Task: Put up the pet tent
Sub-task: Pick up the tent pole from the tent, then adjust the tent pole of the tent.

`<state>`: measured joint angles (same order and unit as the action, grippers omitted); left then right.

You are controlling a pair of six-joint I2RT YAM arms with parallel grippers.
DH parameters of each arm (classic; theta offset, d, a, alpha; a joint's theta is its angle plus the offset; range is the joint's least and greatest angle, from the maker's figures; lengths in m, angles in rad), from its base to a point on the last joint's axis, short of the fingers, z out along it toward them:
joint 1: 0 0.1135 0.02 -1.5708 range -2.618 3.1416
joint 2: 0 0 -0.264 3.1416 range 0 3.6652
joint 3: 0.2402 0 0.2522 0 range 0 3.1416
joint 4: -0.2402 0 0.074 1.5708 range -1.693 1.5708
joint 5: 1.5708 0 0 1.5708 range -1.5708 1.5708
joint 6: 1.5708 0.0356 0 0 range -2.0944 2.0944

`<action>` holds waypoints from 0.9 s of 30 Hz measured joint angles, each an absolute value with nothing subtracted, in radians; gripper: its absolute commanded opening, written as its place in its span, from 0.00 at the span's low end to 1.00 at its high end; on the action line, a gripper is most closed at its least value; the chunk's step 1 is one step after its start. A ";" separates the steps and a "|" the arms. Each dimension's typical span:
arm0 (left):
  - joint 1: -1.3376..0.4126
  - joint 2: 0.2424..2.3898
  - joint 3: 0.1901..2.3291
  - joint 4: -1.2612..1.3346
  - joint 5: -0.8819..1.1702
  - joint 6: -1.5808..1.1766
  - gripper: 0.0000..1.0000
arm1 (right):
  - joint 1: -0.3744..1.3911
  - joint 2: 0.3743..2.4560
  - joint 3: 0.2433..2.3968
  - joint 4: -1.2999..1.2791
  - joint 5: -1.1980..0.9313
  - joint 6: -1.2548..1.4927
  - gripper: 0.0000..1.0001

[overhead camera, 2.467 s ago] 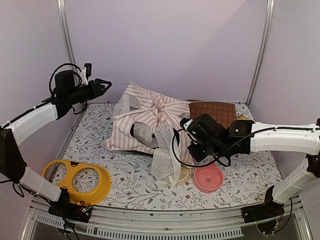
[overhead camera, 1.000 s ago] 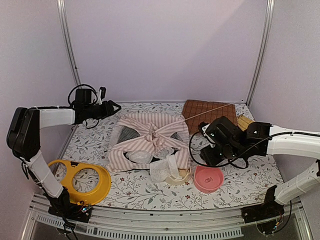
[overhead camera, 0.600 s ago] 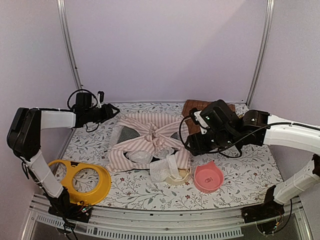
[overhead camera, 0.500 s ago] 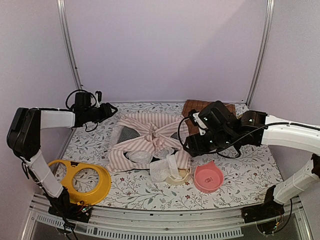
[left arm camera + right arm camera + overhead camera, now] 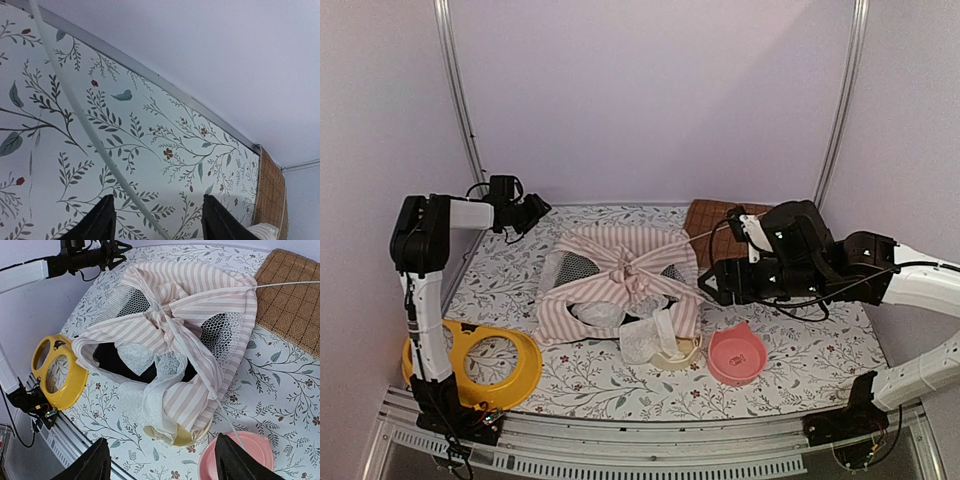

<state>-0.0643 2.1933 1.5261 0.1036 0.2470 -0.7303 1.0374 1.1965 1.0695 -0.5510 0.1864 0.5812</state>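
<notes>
The pet tent lies slumped in the middle of the floral table, a heap of pink-and-white striped fabric and white mesh; it fills the right wrist view. One thin clear pole sticks out to the back right over the brown mat. My right gripper hovers open just right of the tent, above its front edge, with nothing between its fingers. My left gripper is at the back left, low over the table, open. A clear pole runs between its spread fingers without being clamped.
A yellow two-hole bowl holder sits at the front left. A pink bowl and a cream bowl, partly under tent fabric, stand in front of the tent. A brown quilted mat lies at the back right. Walls close off three sides.
The tent has dropped from raised to flat. My right arm drew back to the right and its jaws widened. My left arm folded further into the back left corner.
</notes>
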 measured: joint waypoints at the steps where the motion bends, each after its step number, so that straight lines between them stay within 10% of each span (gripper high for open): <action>1: -0.062 2.223 1.554 0.091 0.246 -0.739 0.50 | 1.037 1.178 1.067 -0.549 0.189 0.587 0.72; 5: -0.056 2.315 1.644 0.091 0.264 -0.781 0.00 | 1.037 1.089 1.055 -0.533 0.212 0.616 0.65; 15: -0.144 2.084 1.237 0.316 0.279 -0.991 0.00 | 1.035 1.020 0.985 -0.442 0.212 0.665 0.62; 27: -0.384 1.695 0.629 0.734 0.160 -1.169 0.00 | 1.033 1.500 1.338 -0.440 0.168 0.615 0.76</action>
<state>-0.3836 1.6955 0.6292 0.7338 0.1604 -1.1694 1.0328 1.4998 1.3380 -0.4404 0.1680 0.6147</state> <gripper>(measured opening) 0.003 0.743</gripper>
